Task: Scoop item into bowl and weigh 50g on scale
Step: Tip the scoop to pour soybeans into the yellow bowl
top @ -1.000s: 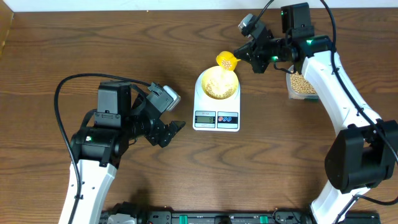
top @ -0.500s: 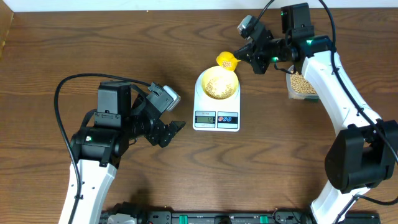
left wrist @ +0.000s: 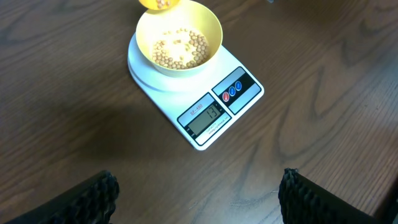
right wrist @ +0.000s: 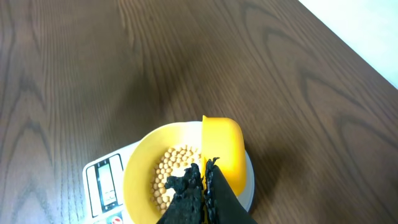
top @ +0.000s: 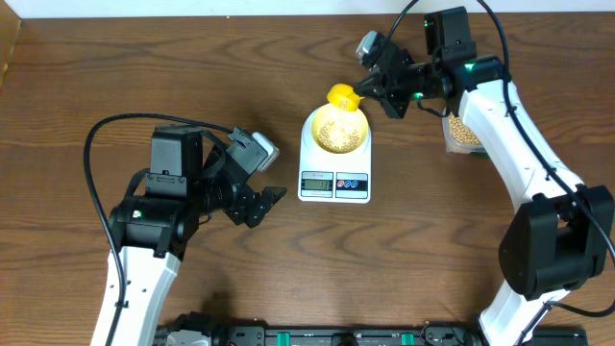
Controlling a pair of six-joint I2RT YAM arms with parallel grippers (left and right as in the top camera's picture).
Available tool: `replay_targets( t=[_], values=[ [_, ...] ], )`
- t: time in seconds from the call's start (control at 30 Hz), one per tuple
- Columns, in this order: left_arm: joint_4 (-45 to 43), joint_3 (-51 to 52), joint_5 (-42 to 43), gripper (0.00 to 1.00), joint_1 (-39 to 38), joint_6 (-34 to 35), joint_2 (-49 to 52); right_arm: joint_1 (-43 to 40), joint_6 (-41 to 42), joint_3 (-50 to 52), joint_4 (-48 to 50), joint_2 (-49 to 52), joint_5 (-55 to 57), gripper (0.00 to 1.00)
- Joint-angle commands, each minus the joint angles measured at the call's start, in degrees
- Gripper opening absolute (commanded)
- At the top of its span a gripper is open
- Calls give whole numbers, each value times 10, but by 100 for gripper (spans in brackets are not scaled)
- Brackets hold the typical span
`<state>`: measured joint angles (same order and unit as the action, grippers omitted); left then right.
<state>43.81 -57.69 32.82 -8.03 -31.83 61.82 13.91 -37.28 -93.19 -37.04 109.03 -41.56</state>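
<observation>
The white scale (top: 334, 184) stands mid-table with the pale yellow bowl (top: 312, 133) on its top. Tan beans (top: 336, 133) cover the bowl's bottom. My right gripper (top: 368, 93) is shut on the handle of a bright yellow scoop (top: 342, 96), tilted over the bowl's far rim. In the right wrist view the scoop (right wrist: 222, 146) hangs just past the fingertips, above the beans (right wrist: 176, 165) and bowl (right wrist: 132, 177). My left gripper (top: 270, 200) stands open and empty over bare wood, left of the scale. Its view shows the bowl (left wrist: 147, 38), beans (left wrist: 180, 50) and scale (left wrist: 221, 107).
A clear container of beans (top: 466, 132) sits at the right, under the right arm. A black rail (top: 317, 336) runs along the table's front edge. The left arm's cable (top: 96, 135) loops over the wood at the left.
The right gripper and the scoop have shifted a little left, and the scoop has turned over the bowl's rim. The left arm has not moved.
</observation>
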Motion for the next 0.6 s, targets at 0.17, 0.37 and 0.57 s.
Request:
replay_targets(
  t=[0.17,0.37,0.57],
  values=[
    [1,2,-1,84,2,-7,0,5,-16,2,0,1,-8,1],
    [1,2,-1,84,2,-7,0,5,2,2,0,1,-9,1],
    [1,2,-1,84,2,-7,0,4,34,2,2,0,-8,1]
  ],
)
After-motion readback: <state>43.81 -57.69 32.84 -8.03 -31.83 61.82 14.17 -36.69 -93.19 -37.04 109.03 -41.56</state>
